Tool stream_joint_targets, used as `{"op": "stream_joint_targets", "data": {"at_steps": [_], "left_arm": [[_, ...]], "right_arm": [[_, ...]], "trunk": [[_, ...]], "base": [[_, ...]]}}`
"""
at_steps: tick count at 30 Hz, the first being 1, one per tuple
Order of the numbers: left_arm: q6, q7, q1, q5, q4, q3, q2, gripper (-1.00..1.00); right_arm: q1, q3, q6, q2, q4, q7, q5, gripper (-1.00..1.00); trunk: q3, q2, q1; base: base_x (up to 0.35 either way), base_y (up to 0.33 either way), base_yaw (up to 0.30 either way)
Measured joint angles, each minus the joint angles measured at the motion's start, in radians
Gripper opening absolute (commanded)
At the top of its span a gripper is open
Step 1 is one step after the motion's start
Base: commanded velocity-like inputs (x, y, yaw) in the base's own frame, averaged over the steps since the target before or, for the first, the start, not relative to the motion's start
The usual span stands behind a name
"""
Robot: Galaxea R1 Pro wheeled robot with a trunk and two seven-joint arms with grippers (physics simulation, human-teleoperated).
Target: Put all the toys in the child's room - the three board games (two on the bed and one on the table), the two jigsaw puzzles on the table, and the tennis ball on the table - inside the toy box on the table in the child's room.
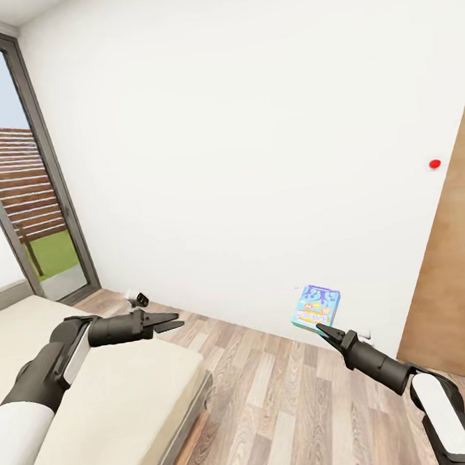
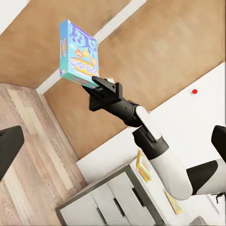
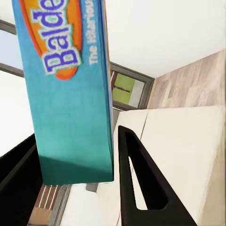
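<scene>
A small blue board game (image 1: pixel 317 306) is held upright above the wood floor, with my right gripper (image 1: pixel 323 330) shut on its lower edge. The left wrist view shows the same blue box (image 2: pixel 77 54) pinched in the right gripper (image 2: pixel 96 84). Up close in the right wrist view, the box (image 3: pixel 66 89) sits between dark fingers (image 3: pixel 141 179). My left gripper (image 1: pixel 171 321) hangs open and empty over the corner of the beige bed (image 1: pixel 100 411). The table (image 2: pixel 117 197) with white drawer fronts carries two flat colourful squares (image 2: pixel 143 165) (image 2: pixel 173 202) that look like jigsaw puzzles.
A white wall with a red round button (image 1: pixel 434 164) faces me. A wooden door (image 1: pixel 453 278) stands at the right and a tall dark-framed window (image 1: pixel 28 206) at the left. Wood-plank floor (image 1: pixel 274 411) runs between the bed and the wall.
</scene>
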Motion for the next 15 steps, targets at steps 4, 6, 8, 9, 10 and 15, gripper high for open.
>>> {"op": "stream_joint_targets", "data": {"at_steps": [4,6,8,9,10,15], "left_arm": [[0.000,0.001,-0.001,-0.001,0.000,0.000,0.000,1.00],[0.000,0.003,-0.001,-0.001,0.000,0.000,0.000,1.00],[0.000,0.003,-0.001,-0.001,0.000,0.000,0.000,1.00],[0.000,0.004,-0.001,-0.001,0.000,0.000,0.000,1.00],[0.000,0.004,-0.001,-0.001,0.000,0.000,0.000,1.00],[0.000,0.005,-0.001,-0.001,0.000,0.000,0.000,1.00]], "right_arm": [[0.000,0.000,0.000,0.000,0.000,0.000,0.000,-1.00],[-0.001,0.000,0.000,0.000,0.000,0.000,0.000,-1.00],[-0.001,0.000,0.000,0.000,0.000,0.000,0.000,-1.00],[-0.001,0.000,0.000,0.000,0.000,0.000,0.000,-1.00],[-0.001,0.000,0.000,0.000,0.000,0.000,0.000,-1.00],[-0.001,-0.001,0.000,0.000,0.000,0.000,0.000,-1.00]], "trunk": [[0.013,0.027,-0.015],[0.020,0.041,-0.023],[0.027,0.055,-0.031],[0.030,0.062,-0.034],[0.034,0.069,-0.038],[0.052,0.104,-0.057]], "base": [[0.000,0.000,-0.276],[0.000,0.000,-0.276],[0.000,0.000,-0.276],[0.000,0.000,-0.276],[0.000,0.000,-0.276],[0.000,0.000,-0.276]]}}
